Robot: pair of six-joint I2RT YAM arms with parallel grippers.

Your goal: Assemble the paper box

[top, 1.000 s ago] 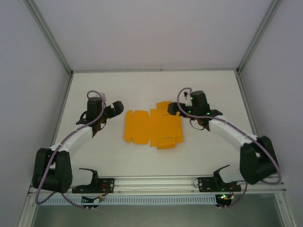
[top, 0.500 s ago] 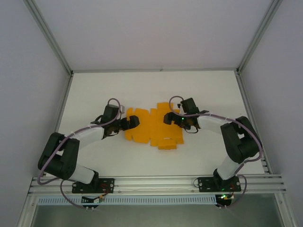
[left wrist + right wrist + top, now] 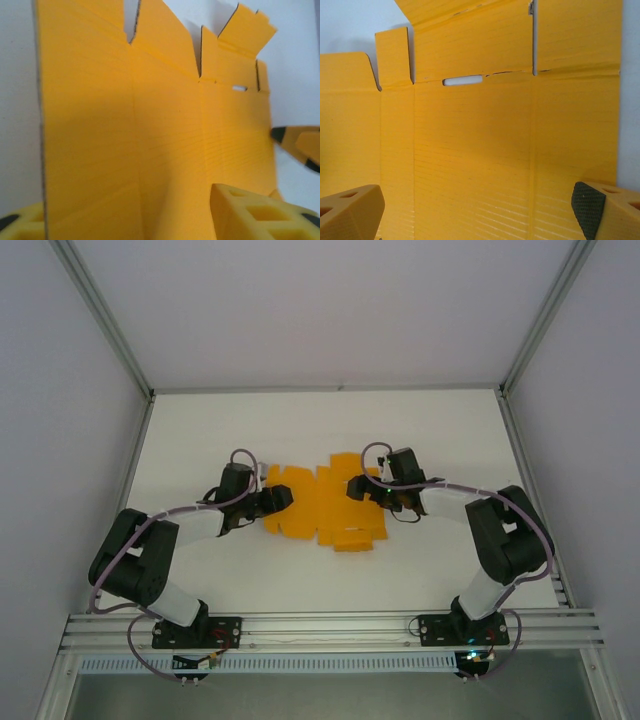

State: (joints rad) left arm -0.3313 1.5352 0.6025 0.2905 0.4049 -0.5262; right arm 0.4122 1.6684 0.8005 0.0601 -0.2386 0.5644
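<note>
We saw the left gripper at the left edge of the paper box. Its two fingers were closing and held nothing. In the left wrist view one yellow finger was low over the card, and the tip of the other one peeked out by the card's left edge. We could not tell if they touched the card.

The right gripper was over the right part of the box. It was wide open, with nothing in it. In the right wrist view its fingers sat at the two bottom corners, and the orange-yellow card lay spread out between them.

The box was not a box yet. It was a wide cut sheet with fold lines, lying mostly flat in the middle of the white table, between the two arms. A small slot was cut along one fold line. The flap past the slot looked tipped up a bit.
</note>
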